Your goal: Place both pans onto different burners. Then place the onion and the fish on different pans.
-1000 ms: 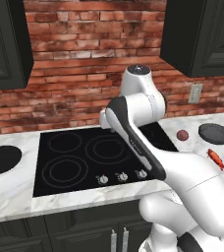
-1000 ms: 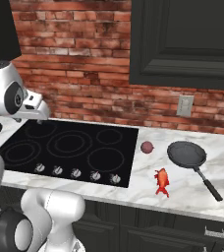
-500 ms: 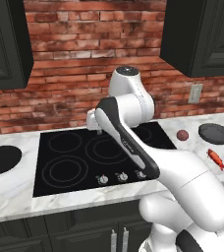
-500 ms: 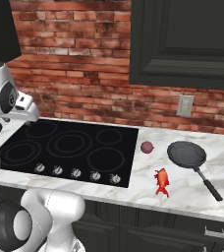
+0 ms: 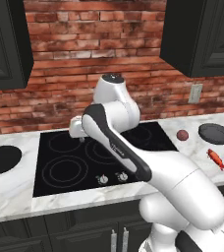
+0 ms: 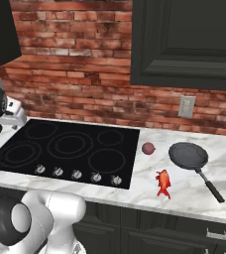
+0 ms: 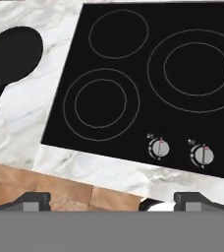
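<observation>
The tool [image 7: 111, 199] hangs above the cooktop [image 5: 104, 155], its fingers wide apart and holding nothing. The larger pan [image 7: 13, 51] lies on the counter [image 7: 15, 128] left of the cooktop.

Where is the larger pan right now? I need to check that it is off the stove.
The larger matte black pan lies on the marble counter left of the cooktop, apart from its burners; the hand view shows it at upper left.

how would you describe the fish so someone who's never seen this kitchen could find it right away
Start at the black cooktop and move to the marble counter on its right. The fish lies near the front edge, in front of the round dark red onion and beside the smaller pan; it alone is slender, orange-red and tailed.
</observation>
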Controlling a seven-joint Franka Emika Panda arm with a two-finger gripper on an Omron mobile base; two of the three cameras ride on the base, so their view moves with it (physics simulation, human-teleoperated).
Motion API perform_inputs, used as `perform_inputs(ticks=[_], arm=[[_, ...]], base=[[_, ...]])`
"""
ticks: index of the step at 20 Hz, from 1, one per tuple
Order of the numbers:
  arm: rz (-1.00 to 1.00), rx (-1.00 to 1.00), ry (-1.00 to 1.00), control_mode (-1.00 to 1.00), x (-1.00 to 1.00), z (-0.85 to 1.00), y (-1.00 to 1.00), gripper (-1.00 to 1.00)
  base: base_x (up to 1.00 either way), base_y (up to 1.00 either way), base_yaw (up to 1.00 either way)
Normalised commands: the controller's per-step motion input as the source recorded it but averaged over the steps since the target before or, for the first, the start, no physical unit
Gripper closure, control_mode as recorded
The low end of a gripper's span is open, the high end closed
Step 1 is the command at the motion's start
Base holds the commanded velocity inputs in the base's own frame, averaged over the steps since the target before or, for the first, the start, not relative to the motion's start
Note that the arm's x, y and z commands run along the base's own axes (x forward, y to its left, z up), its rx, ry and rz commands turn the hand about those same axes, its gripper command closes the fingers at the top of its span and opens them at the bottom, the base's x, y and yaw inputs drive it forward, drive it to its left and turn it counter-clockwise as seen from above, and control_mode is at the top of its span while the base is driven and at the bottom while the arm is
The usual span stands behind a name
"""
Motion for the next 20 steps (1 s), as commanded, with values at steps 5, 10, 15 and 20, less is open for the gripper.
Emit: perform_inputs(ticks=[5,10,15,20], arm=[[0.07,0.01,0.00,-1.00,0.00,-0.16,0.65,-1.00],[0.03,0.00,0.00,-1.00,0.00,-0.17,0.74,-1.00],[0.00,0.00,0.00,-1.00,0.09,-0.14,0.78,-1.00],[0.00,0.00,0.00,-1.00,0.26,-0.16,0.71,-1.00]], base=[[0.00,0.00,0.00],[0.00,0.00,0.00],[0.00,0.00,0.00],[0.00,0.00,0.00]])
